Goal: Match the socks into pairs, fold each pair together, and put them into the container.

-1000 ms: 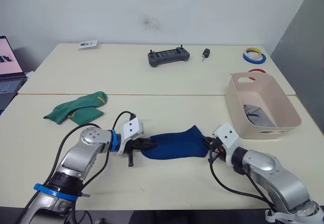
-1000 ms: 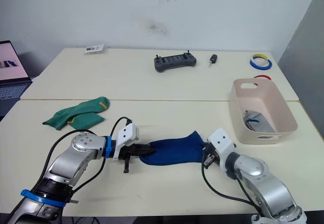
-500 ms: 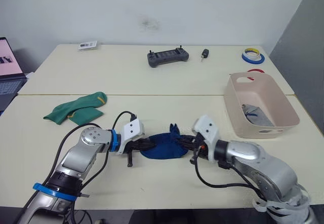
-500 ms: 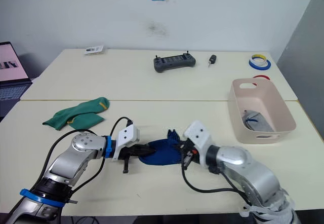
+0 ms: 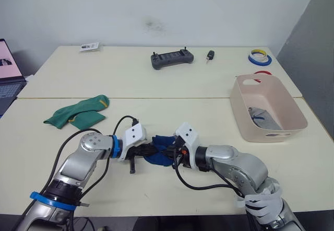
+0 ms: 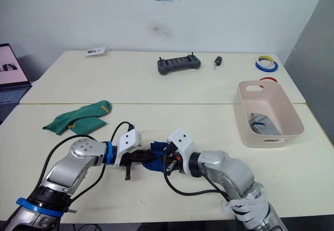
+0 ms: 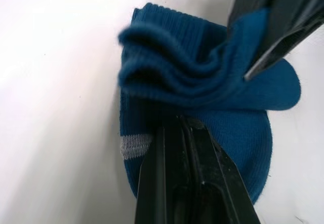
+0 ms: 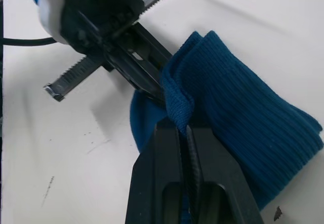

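Two cream tables (image 5: 156, 79) butted together — seam between them; white wall (image 5: 219, 11) just behind, grey panel (image 5: 313, 43) beside the far table.

Blue socks (image 5: 159, 152) folded double, bunched on table front centre. Green socks (image 5: 77, 113) flat, far left. Grey sock (image 5: 262, 118) inside pink container (image 5: 245, 121), right.

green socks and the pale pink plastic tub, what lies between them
The folded royal blue socks, gripped by both the left gripper and right gripper, seen in the left eye view.
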